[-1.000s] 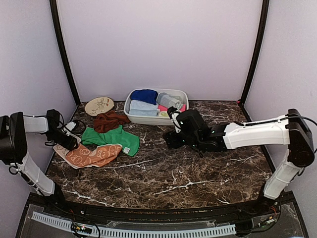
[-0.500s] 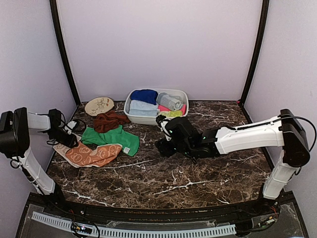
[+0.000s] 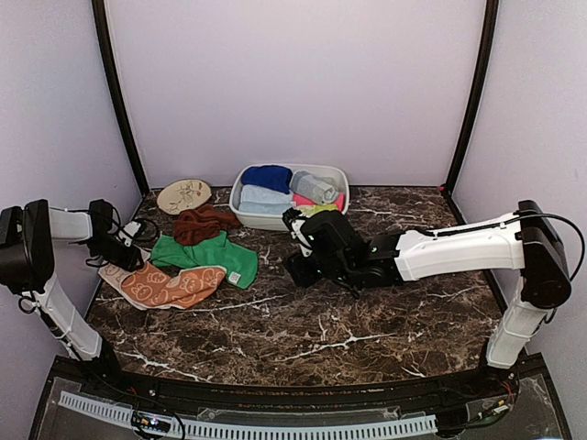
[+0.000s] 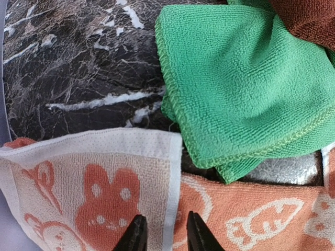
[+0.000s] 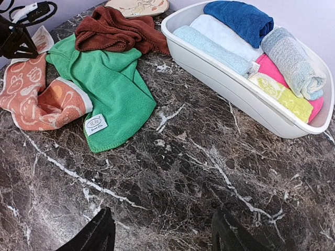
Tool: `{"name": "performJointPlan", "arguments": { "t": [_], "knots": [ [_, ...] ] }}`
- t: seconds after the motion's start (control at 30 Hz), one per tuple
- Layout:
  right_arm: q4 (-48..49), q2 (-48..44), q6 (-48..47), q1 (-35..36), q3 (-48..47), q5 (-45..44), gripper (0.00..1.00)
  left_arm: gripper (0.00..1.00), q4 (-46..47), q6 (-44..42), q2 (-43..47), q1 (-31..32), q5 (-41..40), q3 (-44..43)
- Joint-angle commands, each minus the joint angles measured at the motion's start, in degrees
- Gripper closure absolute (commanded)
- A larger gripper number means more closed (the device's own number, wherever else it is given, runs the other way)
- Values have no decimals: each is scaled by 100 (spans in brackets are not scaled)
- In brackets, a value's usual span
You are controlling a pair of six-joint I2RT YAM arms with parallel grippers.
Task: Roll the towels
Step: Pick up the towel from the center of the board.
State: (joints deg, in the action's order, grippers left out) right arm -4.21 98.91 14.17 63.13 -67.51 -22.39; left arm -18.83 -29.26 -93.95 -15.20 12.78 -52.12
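Starting on the orange towel (image 4: 99,193) at the left of the tabletop (image 5: 172,172), the left hand (image 4: 166,235) is straddling its cream hem with jaws narrowed; I cannot tell whether it is pinching. The right hand (image 5: 162,235) is hovering open and empty. Next, I judge, the towel needs spreading flat.

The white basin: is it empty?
No, the white basin holds a dark blue towel, a pink towel and other rolled cloths.

orange towel (image 4: 104,198) cut by frame edge, brown towel (image 4: 309,15) mostly cropped
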Motion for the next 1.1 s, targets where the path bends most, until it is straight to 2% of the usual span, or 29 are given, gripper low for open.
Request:
{"name": "performJointPlan", "arguments": {
  "t": [0.0,0.33,0.53,0.7,0.83,0.97,1.07],
  "knots": [
    [-26,51,83,76,-149,51,40,74,121,107,-79,17,-147,-88],
    [-71,120,134,76,-218,168,51,100,88,248,-30,17,-160,-173],
    [-45,154,124,85,-260,217,56,100,-342,409,593,26,160,-302],
    [-28,248,-101,172,-418,111,57,100,-966,701,1396,34,595,-773],
    [114,240,-348,315,-535,-65,53,100,-1426,1309,2012,35,1403,-1407],
    [421,129,-456,445,-641,-74,43,100,-1431,2019,2518,152,2195,-2107],
    [648,102,-564,553,-884,70,35,100,-1337,2454,2690,452,2401,-2534]
  ]
}}
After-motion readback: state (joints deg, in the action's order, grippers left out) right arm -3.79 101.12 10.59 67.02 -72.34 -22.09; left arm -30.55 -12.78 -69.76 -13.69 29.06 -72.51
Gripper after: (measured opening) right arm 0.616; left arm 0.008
